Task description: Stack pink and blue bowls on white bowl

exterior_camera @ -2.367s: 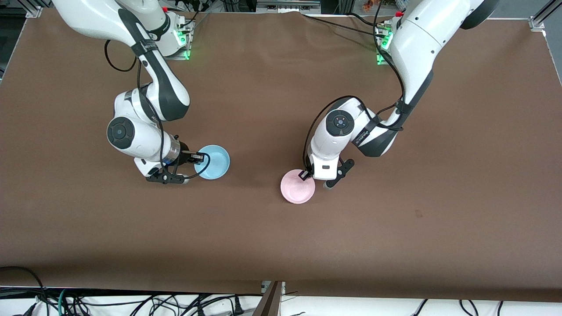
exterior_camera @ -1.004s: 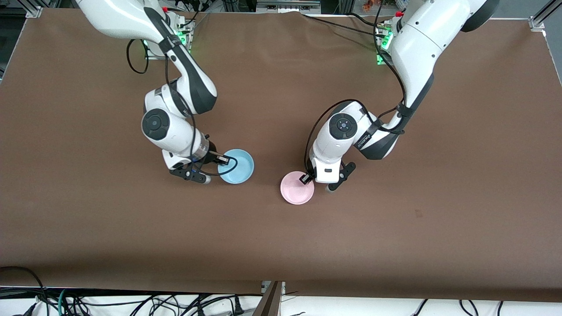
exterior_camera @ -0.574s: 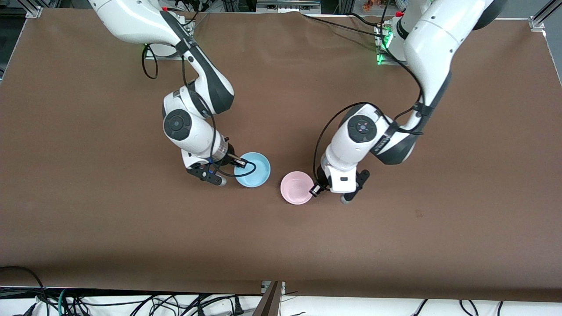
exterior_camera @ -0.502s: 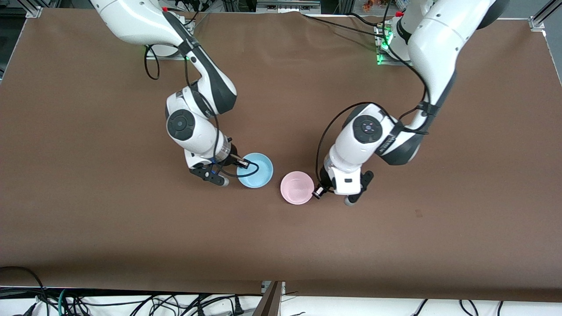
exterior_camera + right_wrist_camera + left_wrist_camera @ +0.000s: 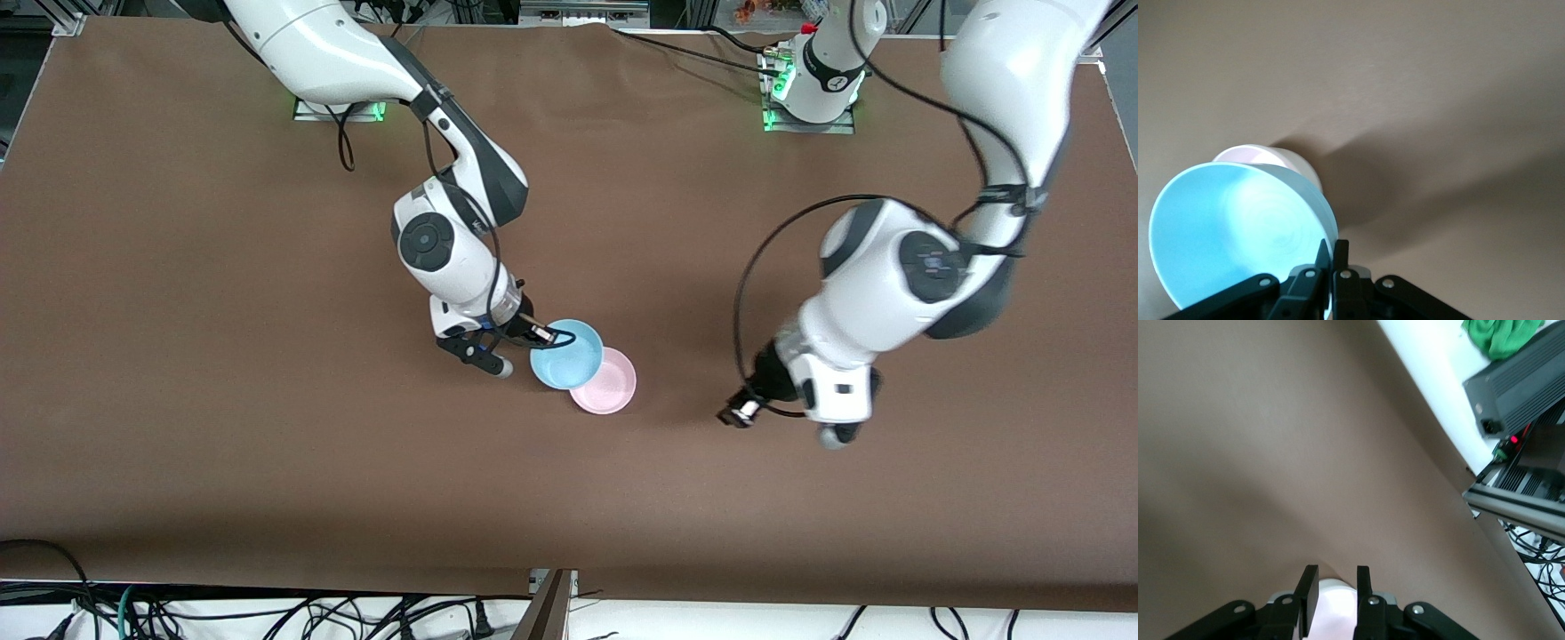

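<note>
- The right end effector [image 5: 544, 336] was clamped shut on the rim of the blue bowl [image 5: 566, 354], gripping the edge that faced the right arm's end of the bench [image 5: 178, 356].
- In the right wrist view the two fingers [image 5: 1322, 261] met on that thin rim, with the blue bowl [image 5: 1238, 233] tilted and its hollow facing the camera.
- The blue bowl was carried above the bench, overlapping the edge of the pink bowl [image 5: 609, 382] in the front view.
- The pink bowl sat on the bench just under and beside the right end effector's load, toward the left arm's end; it showed pale past the blue rim in the right wrist view [image 5: 1281, 159].
- No separate white bowl could be made out; whether one lay under the pink bowl could not be told.
- The left end effector [image 5: 740, 415] hung over bare bench, well apart from both bowls toward the left arm's end.
- Its fingers [image 5: 1307, 597] stood a little apart with nothing between them, so it held nothing.
</note>
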You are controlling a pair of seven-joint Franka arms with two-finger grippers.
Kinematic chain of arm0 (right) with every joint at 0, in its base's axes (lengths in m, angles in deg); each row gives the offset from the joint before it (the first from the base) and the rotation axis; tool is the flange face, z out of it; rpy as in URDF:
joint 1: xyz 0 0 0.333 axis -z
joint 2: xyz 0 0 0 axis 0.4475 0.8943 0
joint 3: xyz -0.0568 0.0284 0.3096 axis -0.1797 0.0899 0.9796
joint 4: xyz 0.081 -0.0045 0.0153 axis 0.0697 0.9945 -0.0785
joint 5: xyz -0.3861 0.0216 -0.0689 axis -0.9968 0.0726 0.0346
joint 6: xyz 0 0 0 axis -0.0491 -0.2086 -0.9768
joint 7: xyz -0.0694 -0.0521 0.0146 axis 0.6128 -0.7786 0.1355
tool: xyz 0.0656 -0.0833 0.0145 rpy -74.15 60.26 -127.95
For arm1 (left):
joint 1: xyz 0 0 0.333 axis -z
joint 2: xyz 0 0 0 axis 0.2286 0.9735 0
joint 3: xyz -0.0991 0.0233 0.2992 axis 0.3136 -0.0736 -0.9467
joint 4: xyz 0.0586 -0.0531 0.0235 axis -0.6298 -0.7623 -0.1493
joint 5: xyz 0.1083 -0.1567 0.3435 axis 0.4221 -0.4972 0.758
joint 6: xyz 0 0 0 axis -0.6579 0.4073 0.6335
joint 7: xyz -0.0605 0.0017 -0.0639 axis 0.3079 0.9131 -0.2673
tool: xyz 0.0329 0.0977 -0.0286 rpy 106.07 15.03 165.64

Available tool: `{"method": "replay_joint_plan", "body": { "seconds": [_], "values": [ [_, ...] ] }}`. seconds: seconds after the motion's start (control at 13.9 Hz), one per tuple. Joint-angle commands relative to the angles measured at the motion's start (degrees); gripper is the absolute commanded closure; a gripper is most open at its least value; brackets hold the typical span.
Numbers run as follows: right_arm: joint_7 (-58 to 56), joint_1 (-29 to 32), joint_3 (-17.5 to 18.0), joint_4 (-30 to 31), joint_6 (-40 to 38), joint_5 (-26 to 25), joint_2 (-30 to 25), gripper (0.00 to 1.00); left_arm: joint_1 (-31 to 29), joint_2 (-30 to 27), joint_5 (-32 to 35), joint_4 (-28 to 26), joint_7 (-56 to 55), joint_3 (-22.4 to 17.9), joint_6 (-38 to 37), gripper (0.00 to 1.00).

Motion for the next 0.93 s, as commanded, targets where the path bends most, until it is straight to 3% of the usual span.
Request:
{"method": "replay_joint_plan", "body": {
  "seconds": [0.0,0.14,0.5,0.86],
  "values": [
    [1.5,-2.0,-0.7,-3.4,2.5,-0.8,2.9,1.00,-4.4,-3.0,-1.4,-0.8,7.4,2.0,-4.6,0.70],
    [2.0,-3.1,-0.8,-6.3,2.6,-0.9,5.0,1.00,-6.6,-4.5,-1.6,-0.8,13.9,2.1,-8.0,0.70],
    [2.4,-7.1,-5.1,-8.4,6.1,-2.5,8.0,1.00,-12.0,-8.0,-6.0,-1.3,25.4,2.1,-12.2,0.69],
    [2.3,-7.1,-5.5,-8.6,7.1,-4.9,8.5,1.00,-15.1,-11.4,-5.4,-2.0,34.3,1.9,-18.1,0.66]
  ]
}}
